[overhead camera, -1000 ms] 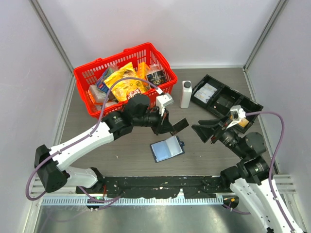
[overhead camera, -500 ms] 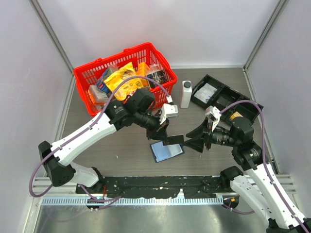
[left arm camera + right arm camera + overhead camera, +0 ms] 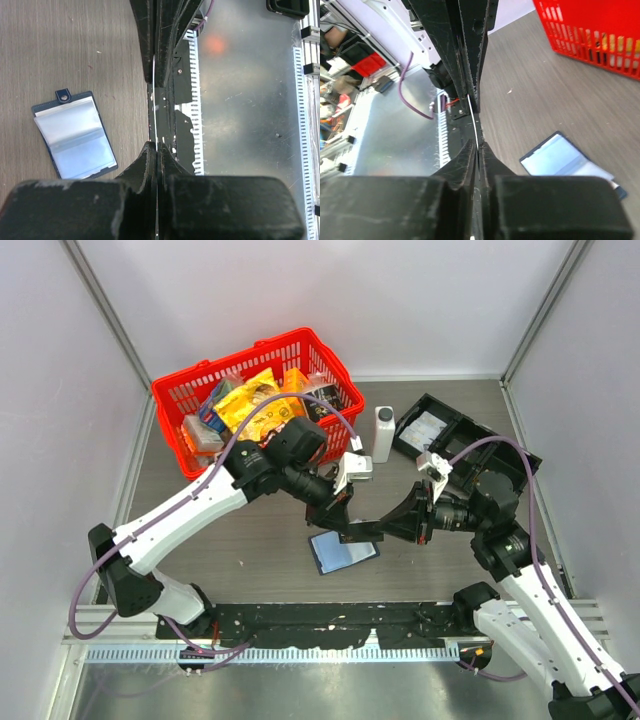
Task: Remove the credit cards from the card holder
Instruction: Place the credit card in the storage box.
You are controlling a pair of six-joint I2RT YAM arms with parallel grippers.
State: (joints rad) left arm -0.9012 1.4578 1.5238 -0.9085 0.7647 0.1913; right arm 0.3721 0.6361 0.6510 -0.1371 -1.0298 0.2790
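The card holder [image 3: 343, 551] lies open on the table, navy with pale clear sleeves; it also shows in the left wrist view [image 3: 75, 134] and the right wrist view [image 3: 565, 160]. Just above and to its right, my left gripper [image 3: 365, 533] and right gripper [image 3: 388, 530] meet tip to tip. Between them is a thin credit card, seen edge-on as a white line [image 3: 154, 100] [image 3: 472, 117]. The left gripper [image 3: 156, 147] is shut on one end of it. The right gripper [image 3: 478, 145] is closing on the other end. The card's face is hidden.
A red basket [image 3: 200, 390] full of packets stands at the back left. A white bottle [image 3: 383, 433] stands behind the grippers, and a black compartment tray [image 3: 455, 430] lies at the back right. The metal rail [image 3: 330, 618] runs along the near edge.
My right gripper has swung left to meet the left one and is closing on the card. The left gripper has come a little toward the near edge, over the card holder, and stayed shut.
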